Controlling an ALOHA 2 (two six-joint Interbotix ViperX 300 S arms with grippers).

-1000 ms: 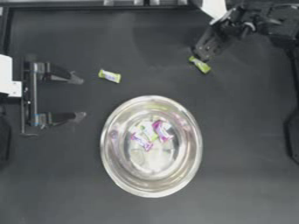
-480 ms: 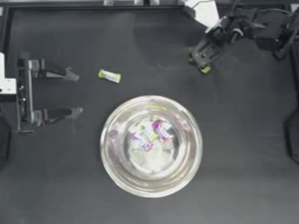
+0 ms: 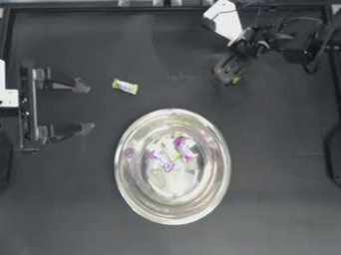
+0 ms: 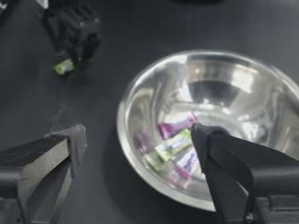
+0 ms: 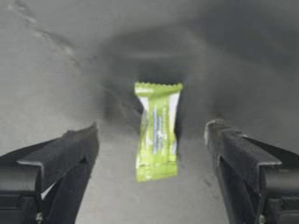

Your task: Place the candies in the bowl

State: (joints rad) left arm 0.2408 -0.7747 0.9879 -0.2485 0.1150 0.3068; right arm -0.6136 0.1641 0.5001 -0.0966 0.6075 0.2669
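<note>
Though unheld, candy (image 5: pixel 156 131) between jaws

A dark table (image 3: pixel 80 199) fills the scene under even overhead light
Its matte surface shows faint pale scuffs; a lighter strip edges the far side

One bowl (image 3: pixel 172 167) sits on the table (image 3: pixel 279 199). Three candies (image 4: pixel 175 142) lie inside it. Two yellow-green candies lie outside, one at eleven o'clock (image 3: pixel 124 86), one at one o'clock (image 5: pixel 156 130).
</note>
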